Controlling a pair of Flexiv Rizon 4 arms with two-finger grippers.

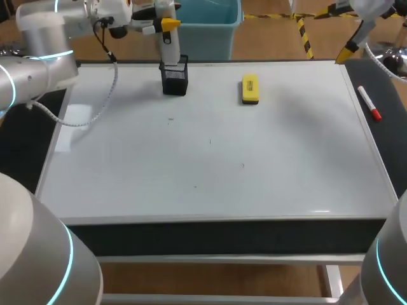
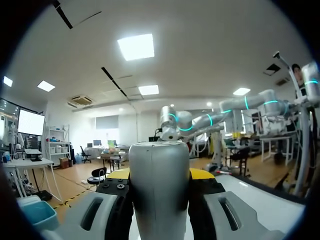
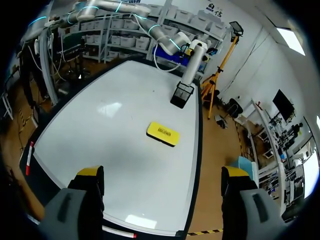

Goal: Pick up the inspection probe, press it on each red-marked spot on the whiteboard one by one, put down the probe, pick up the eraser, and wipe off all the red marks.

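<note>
Across whiteboard counter [image 1: 210,165], one yellow eraser [image 1: 250,89] far centre, one grey probe [image 1: 168,47] clamped in left tool [image 1: 166,27] above one mesh holder [image 1: 175,79] far left; right tool [image 3: 162,172] wide, spread seen from its wrist.

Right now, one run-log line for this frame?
left tool: shut on probe, over black holder | right tool: open, empty, at whiteboard far right corner | eraser: flat on whiteboard

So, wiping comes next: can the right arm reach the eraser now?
Probably yes: the eraser lies alone on the whiteboard, the right gripper is open, and the left gripper holds the probe away at the holder.
</note>
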